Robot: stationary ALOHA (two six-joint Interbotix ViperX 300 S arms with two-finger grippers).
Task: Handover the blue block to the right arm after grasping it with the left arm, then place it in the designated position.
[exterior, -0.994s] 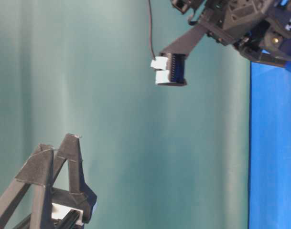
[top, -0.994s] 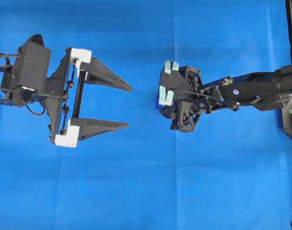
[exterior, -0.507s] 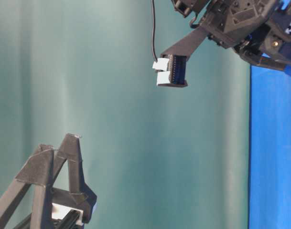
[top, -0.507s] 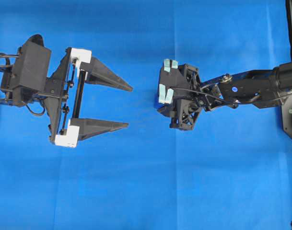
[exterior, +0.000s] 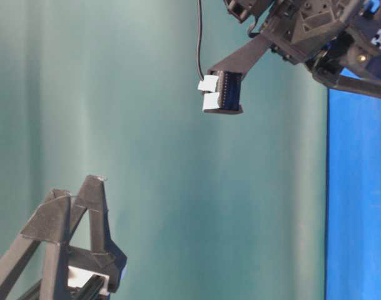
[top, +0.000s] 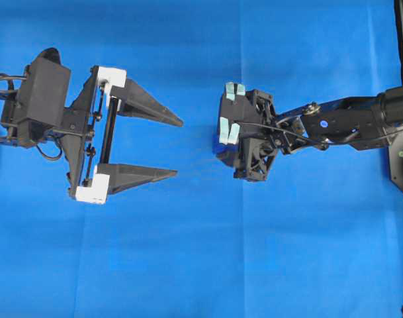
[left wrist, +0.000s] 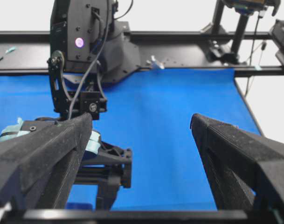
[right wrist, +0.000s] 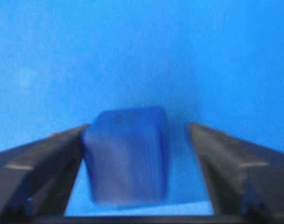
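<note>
The blue block shows motion-blurred between the fingers of my right gripper, over the blue cloth. It lies against the left finger, and a clear gap separates it from the right finger. The right gripper slants down at the cloth's middle, jaws open, and hides the block from overhead. In the left wrist view a dark-blue sliver of what looks like the block shows below that gripper. My left gripper hovers to the left, wide open and empty, aimed at the right gripper; the same open jaws frame bare cloth.
Blue cloth covers the whole table. The right arm stretches in from the right edge. A black frame rail with mounts runs along the far side behind the right arm's base.
The right gripper's jaws have spread apart and the block has come loose from one finger, blurred as it moves. The left gripper has stayed still and open.
</note>
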